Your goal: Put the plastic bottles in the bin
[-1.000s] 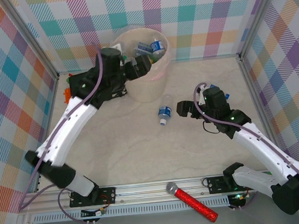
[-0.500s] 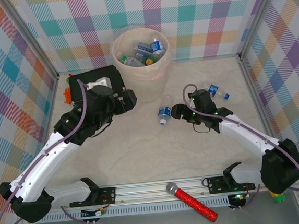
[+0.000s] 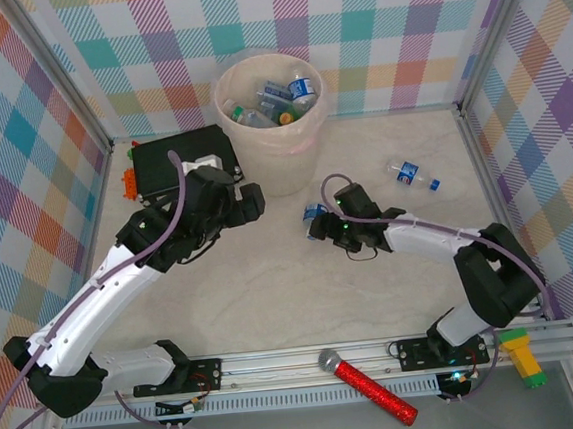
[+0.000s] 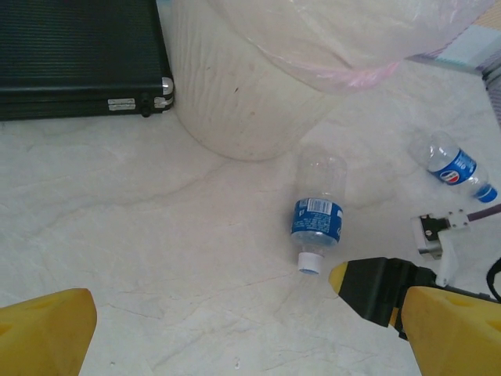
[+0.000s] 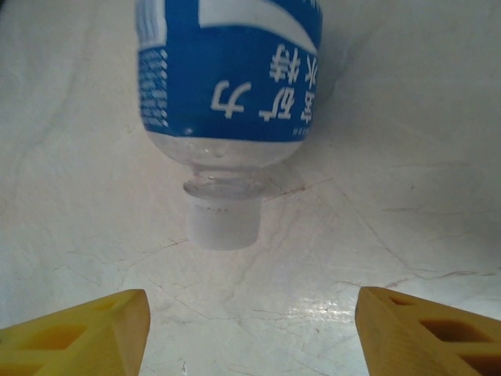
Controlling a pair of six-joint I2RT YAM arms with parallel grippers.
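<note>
The beige bin [image 3: 275, 170] stands at the far middle of the worktop [image 3: 273, 286] with several bottles [image 3: 279, 100] inside it and a black case [image 3: 166, 157] just beside it on the left. The left hand [image 3: 249, 204] hangs near the bin's near wall, while the right hand [image 3: 318, 229] sits right at a blue-labelled bottle [image 3: 312, 212] lying on the worktop. Another clear bottle [image 3: 412, 174] lies well apart to the right, and a red glittery microphone [image 3: 367, 383] rests on the rail [image 3: 279, 361] at the near edge.

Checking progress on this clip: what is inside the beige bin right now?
Inside the bin lies a heap of plastic bottles: clear ones with blue labels, some green. Whatever lies beneath the top layer, and the bin's floor, is covered.
</note>
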